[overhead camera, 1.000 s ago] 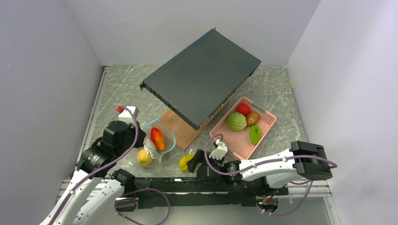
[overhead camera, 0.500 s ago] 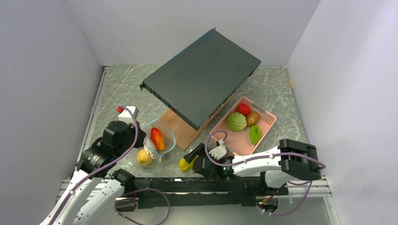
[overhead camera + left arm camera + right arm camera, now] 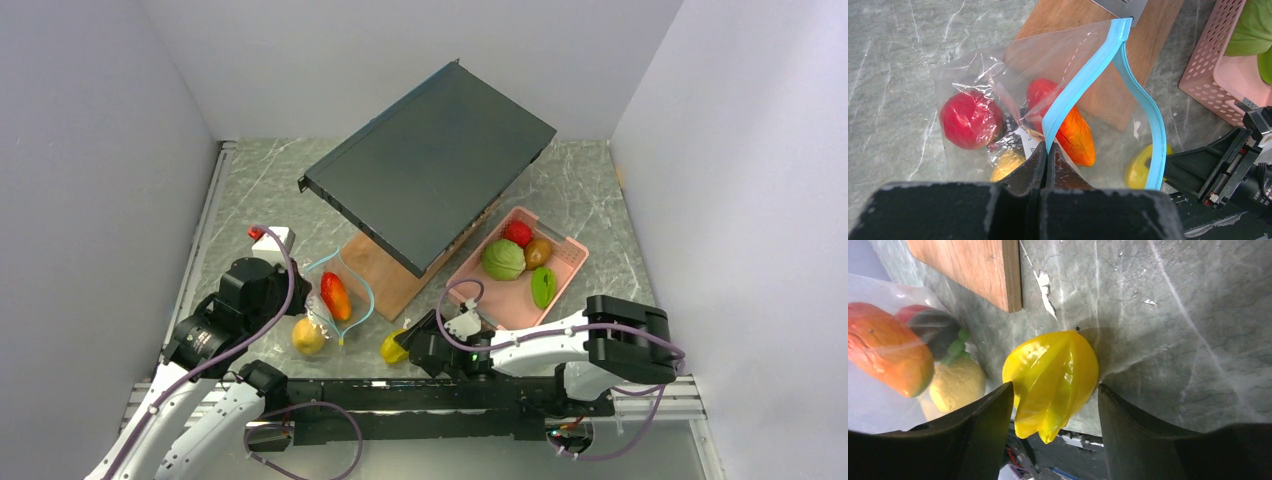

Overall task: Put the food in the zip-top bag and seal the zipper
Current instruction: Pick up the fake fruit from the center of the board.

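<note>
The clear zip-top bag point(image 3: 330, 285) lies at the near left with its mouth open. It holds a red fruit point(image 3: 968, 120), an orange-red fruit point(image 3: 1075, 132) and a yellow fruit point(image 3: 1005, 162). My left gripper point(image 3: 1046, 152) is shut on the teal zipper point(image 3: 1088, 75) at the bag's edge. A yellow star fruit point(image 3: 1053, 375) lies on the table near the front edge, just outside the bag's mouth; it also shows in the top view point(image 3: 393, 347). My right gripper point(image 3: 1055, 390) is open with a finger on each side of the star fruit.
A pink tray point(image 3: 565, 268) at the right holds a green cabbage point(image 3: 503, 259), a strawberry point(image 3: 517, 233), a brown kiwi point(image 3: 538, 252) and a green piece point(image 3: 543, 287). A dark panel point(image 3: 430, 175) leans over a wooden board point(image 3: 385, 270). Grey walls stand on three sides.
My right arm has moved left along the table's front edge, and its open jaws now straddle the star fruit. The left gripper and the bag have not moved.
</note>
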Controlling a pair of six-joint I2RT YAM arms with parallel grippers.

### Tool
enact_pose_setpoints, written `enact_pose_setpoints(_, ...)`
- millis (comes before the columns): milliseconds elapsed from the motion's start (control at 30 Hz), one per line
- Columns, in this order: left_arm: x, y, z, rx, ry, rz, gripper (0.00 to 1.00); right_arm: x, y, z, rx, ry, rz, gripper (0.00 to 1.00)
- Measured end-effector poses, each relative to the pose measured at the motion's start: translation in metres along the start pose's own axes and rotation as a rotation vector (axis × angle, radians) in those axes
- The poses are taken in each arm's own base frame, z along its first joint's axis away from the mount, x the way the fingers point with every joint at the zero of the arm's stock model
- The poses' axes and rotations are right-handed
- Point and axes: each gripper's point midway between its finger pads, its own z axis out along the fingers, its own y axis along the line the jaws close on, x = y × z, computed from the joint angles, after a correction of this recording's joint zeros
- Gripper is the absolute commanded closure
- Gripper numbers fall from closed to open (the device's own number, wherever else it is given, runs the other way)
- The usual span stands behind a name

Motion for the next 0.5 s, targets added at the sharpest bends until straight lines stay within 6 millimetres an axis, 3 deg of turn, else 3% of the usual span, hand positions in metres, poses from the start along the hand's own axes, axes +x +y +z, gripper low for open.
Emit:
enact_pose_setpoints(267, 0.0, 0.0, 0.001, -0.001, 0.003, 0.0, 1.0, 0.002, 0.015, 0.0, -0.04, 0.024, 0.053, 0.69)
enact_pose_setpoints(500, 0.001, 0.0, 0.002, -0.003, 0.009, 0.001, 1.0, 0.0, 0.013, -0.002, -0.032, 0.021, 0.043, 0.8)
